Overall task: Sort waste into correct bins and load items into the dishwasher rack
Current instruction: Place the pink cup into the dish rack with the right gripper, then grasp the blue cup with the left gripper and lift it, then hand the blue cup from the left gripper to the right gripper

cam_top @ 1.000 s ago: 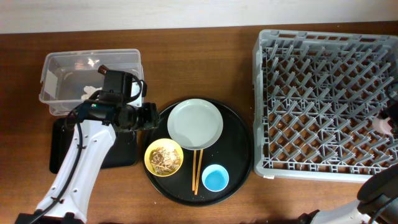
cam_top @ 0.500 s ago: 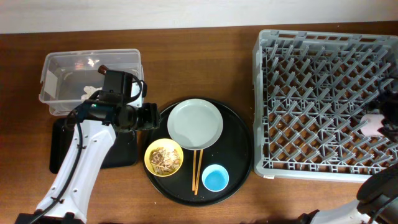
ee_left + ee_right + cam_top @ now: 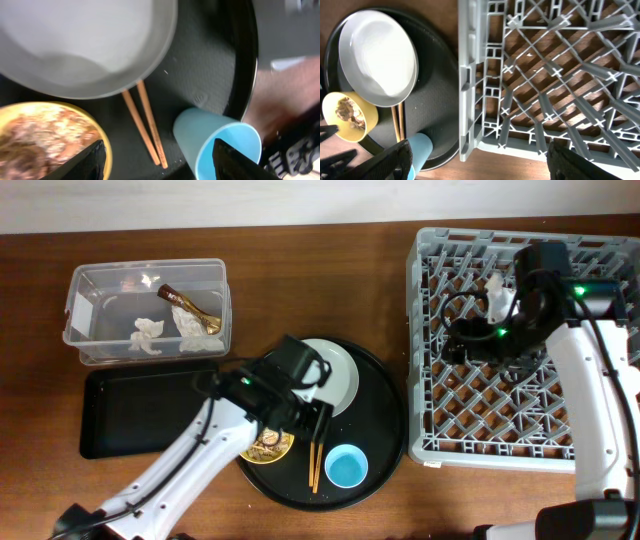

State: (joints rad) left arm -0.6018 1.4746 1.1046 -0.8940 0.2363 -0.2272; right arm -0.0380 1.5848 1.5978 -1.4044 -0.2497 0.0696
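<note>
Nearest me, the blue cup stood on the near part of the round tray. Just left of it lay the chopsticks, side by side and pointing away from me, their far ends running under the plate's rim. The left fingers hung over this spot, spread wide with nothing pinched. The chopsticks' near ends and the cup showed in the gap between them.

The yellow bowl sat left of the chopsticks, half hidden under the left arm, with tan scraps inside. Behind it, on the same tray, lay the plate, pale grey-green and bare.

Off to the left, the black tray sat on the counter, close to the round tray. Behind it, touching or nearly so, stood the clear tub. It held two white tissues and the gold-brown wrapper.

On the right, the rack stood well clear of the tub and just beside the round tray. The right arm reached over its far half. The right fingers were spread wide apart and held nothing, above the rack's left side. The pink cup sat among the pegs at the rack's right side, hidden under that arm
</note>
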